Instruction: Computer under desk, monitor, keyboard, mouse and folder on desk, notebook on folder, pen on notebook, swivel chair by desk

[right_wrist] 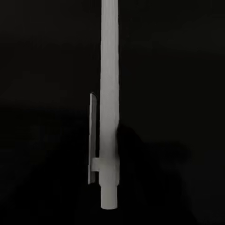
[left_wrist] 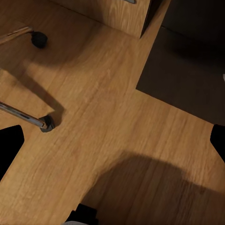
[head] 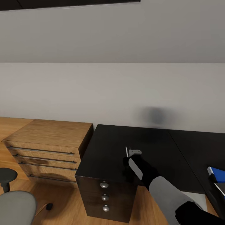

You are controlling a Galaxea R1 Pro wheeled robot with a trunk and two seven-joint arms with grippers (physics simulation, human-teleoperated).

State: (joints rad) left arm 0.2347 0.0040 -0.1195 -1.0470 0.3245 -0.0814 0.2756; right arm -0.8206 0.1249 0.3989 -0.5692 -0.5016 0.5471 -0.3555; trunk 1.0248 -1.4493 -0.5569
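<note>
White and thin against the black desk top, the slim white pen with its side clip (right_wrist: pixel 109 117) is what I have in my right gripper (head: pixel 130 153), which hangs over the near left part of the matte black desk (head: pixel 109 147). In the right wrist view the pen runs lengthwise straight along the fingers' line, with dark desk all around it; I judge the jaws are closed on it, though I cannot see the contact itself. The move ahead turns on one direction: the bright blue flat folder (head: pixel 215 173) lies far off to the right, at the desk's right edge, with a pale sheet, perhaps the notebook, just nearer than it. So I must carry the pen rightward along the desk, and the right arm is the nearer one. My left gripper (left_wrist: pixel 112 140) points down at the wooden plank floor (left_wrist: pixel 108 126) near the grey swivel chair's castor (left_wrist: pixel 47 123), fingers spread and holding nothing.
</note>
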